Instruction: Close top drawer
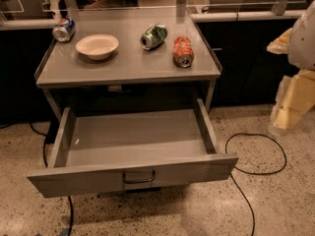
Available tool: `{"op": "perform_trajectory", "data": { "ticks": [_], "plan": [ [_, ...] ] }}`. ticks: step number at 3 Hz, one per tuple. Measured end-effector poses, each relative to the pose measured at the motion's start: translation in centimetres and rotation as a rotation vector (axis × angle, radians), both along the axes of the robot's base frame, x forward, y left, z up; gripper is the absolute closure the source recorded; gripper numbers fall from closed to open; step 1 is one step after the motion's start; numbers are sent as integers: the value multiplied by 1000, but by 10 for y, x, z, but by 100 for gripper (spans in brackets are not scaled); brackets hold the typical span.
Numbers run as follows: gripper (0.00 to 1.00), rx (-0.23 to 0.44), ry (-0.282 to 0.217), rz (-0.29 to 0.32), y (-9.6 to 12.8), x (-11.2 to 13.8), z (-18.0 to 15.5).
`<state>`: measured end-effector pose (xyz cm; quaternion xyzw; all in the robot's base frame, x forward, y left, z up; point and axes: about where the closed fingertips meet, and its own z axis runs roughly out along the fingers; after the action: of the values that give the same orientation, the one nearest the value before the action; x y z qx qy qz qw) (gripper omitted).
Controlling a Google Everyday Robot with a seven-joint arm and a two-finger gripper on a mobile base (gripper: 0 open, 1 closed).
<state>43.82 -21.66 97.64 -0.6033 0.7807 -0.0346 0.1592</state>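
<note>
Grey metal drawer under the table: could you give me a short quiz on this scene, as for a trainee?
1. True or false: the wide grey metal top drawer is pulled open.
2. How many drink cans lie on the grey tabletop?
3. The robot's gripper is: A) on the drawer's handle; B) at the right, apart from the drawer; C) over the bowl.
Key: 1 true; 2 three (blue-red, green, orange); 3 B.

speckled terrazzo floor (275,205), dark cabinet fronts (246,58)
</note>
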Motion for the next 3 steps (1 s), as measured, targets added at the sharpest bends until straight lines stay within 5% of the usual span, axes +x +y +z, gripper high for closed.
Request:
{"op": "perform_trajectory", "data": {
  "ticks": [3],
  "plan": [
    [0, -21, -57, 69, 9, -1, 12]
  ]
}}
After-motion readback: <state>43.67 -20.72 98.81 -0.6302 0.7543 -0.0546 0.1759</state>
